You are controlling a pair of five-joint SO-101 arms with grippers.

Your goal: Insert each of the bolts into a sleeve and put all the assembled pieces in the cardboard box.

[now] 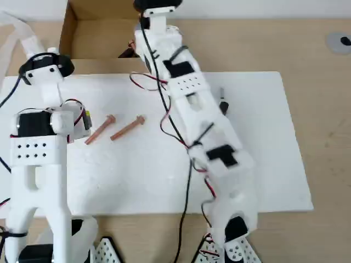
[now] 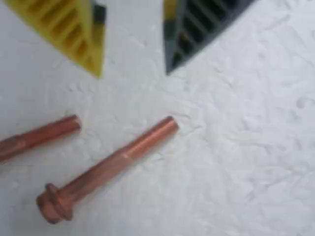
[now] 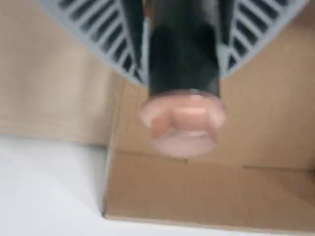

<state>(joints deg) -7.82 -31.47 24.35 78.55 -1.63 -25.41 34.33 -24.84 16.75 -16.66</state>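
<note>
The right gripper (image 3: 182, 77) is clamped firmly on a black sleeve (image 3: 183, 49), which sits upright between its grey fingers (image 3: 256, 24). A copper bolt head (image 3: 183, 123) sticks out of the sleeve's end just past the fingertips. Directly beyond that held piece is the open box (image 3: 172, 196). The piece hangs over the box's inside, close to one corner, and I cannot tell whether it touches the floor. From above, the right arm (image 1: 203, 115) stretches across the foam sheet (image 1: 263, 164) to the box, and a slim dark piece (image 1: 222, 101), too small to identify, lies on the foam just beside the arm. The left gripper (image 2: 133, 73) is spread wide and grips nothing, its yellow finger (image 2: 69, 29) and black finger (image 2: 197, 24) well apart above the foam. Just ahead of its tips lies the near bolt (image 2: 108, 169), with its plain end toward the gap between the fingers and its head farther off. The second bolt (image 2: 37, 137) lies beside it on the yellow finger's side, and the two do not touch.
</note>
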